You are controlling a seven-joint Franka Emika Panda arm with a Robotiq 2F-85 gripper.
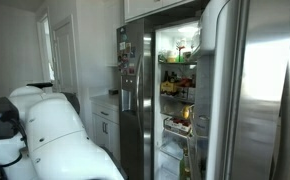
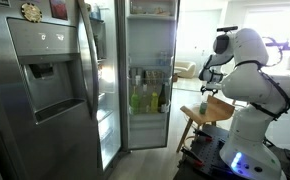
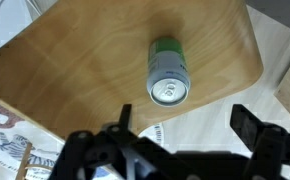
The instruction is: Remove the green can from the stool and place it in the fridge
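Observation:
The green can [image 3: 168, 72] stands upright on the wooden stool seat [image 3: 85, 70], its silver top facing the wrist camera. My gripper [image 3: 185, 122] is open and empty, hovering above the stool with its two dark fingers just short of the can. In an exterior view the gripper [image 2: 207, 88] hangs over the can [image 2: 204, 108] on the stool [image 2: 217, 112]. The stainless-steel fridge [image 2: 45, 80] stands open with a lit interior and stocked shelves, seen in both exterior views [image 1: 180, 90].
The fridge's open door [image 1: 255, 100] stands wide in the foreground. Bottles [image 2: 145, 100] fill a fridge shelf. White cabinets [image 1: 105, 125] sit beside the fridge. The robot's white body [image 2: 250, 80] stands beside the stool. A printed paper or rug [image 3: 5, 130] lies below the stool.

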